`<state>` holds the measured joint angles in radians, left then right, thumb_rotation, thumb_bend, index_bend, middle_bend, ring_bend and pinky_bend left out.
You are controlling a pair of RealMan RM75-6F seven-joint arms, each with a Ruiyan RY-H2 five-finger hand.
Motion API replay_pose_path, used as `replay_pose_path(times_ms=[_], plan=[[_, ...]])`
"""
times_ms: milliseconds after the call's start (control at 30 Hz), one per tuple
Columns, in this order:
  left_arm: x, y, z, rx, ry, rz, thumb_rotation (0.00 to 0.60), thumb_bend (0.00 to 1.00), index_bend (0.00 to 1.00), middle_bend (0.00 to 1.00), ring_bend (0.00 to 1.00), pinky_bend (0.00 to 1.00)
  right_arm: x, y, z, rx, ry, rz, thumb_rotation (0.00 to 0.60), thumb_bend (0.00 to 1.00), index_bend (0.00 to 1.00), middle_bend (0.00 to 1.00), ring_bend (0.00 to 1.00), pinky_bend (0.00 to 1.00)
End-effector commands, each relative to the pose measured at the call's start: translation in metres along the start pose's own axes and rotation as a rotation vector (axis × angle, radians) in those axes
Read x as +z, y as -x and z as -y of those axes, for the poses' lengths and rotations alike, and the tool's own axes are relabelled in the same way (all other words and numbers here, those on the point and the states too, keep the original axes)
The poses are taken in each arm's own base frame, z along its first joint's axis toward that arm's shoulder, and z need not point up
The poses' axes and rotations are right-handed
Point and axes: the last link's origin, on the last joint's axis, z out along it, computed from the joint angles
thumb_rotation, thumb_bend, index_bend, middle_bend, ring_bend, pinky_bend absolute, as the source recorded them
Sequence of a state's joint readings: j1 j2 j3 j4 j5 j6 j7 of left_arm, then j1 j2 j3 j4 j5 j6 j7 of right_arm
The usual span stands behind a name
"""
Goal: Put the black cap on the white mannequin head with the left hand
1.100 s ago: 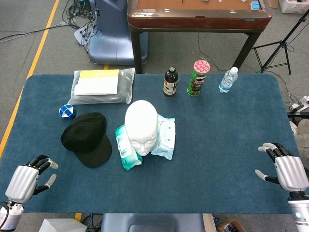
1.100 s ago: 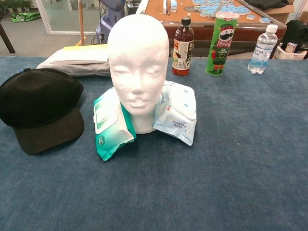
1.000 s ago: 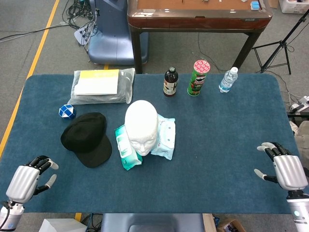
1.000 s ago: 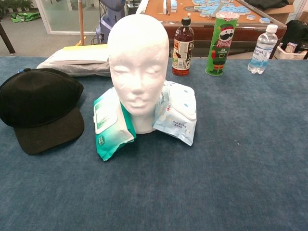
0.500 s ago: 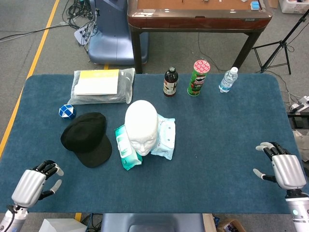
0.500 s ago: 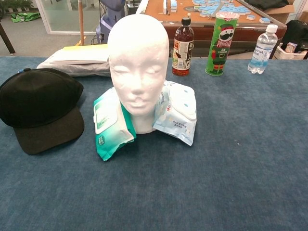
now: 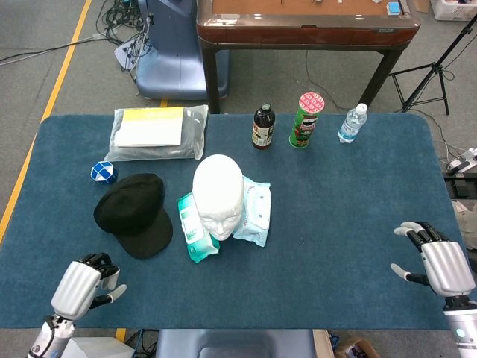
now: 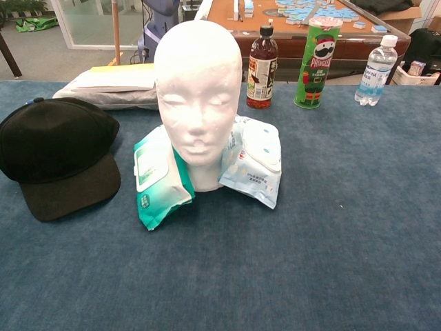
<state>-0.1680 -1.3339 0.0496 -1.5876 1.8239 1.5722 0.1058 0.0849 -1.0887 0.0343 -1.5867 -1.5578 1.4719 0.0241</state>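
The black cap (image 7: 136, 213) (image 8: 55, 156) lies flat on the blue table, left of the white mannequin head (image 7: 218, 195) (image 8: 198, 96), which stands upright and bare. My left hand (image 7: 83, 285) hovers near the table's front edge, below and left of the cap and apart from it, fingers loosely apart with nothing in them. My right hand (image 7: 438, 262) is at the front right corner, open and empty. Neither hand shows in the chest view.
Two wipe packets, green (image 7: 195, 228) and pale blue (image 7: 253, 212), lean against the mannequin's base. A bagged yellow packet (image 7: 153, 131), a small blue-and-white cube (image 7: 103, 172), a dark bottle (image 7: 262, 127), a Pringles can (image 7: 306, 120) and a water bottle (image 7: 352, 123) stand further back.
My left hand has moved right along the front edge, closer to the cap. The right hand has barely shifted. Cap and mannequin head are unmoved.
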Motion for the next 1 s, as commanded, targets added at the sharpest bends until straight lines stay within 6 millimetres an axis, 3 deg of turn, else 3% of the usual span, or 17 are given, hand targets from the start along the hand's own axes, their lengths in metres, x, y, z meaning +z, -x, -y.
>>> replay_pose_path(times_ms=[33, 400, 1000], plan=[[0.008, 0.007, -0.008, 0.006, 0.000, 0.003, 0.600, 0.08, 0.86, 0.93, 0.54, 0.51, -0.001, -0.001, -0.001, 0.002, -0.002, -0.002, 0.600, 0.12, 0.32, 0.28, 0.20, 0.38], [0.034, 0.032, -0.023, 0.038, 0.004, 0.059, 0.600, 0.04, 0.92, 1.00, 0.59, 0.52, -0.002, -0.001, -0.001, 0.008, -0.008, 0.001, 0.600, 0.12, 0.32, 0.28, 0.20, 0.38], [0.077, 0.067, -0.035, 0.072, -0.022, 0.110, 0.600, 0.04, 0.93, 1.00, 0.61, 0.53, 0.000, -0.002, -0.004, 0.017, -0.003, 0.007, 0.600, 0.12, 0.32, 0.28, 0.20, 0.38]])
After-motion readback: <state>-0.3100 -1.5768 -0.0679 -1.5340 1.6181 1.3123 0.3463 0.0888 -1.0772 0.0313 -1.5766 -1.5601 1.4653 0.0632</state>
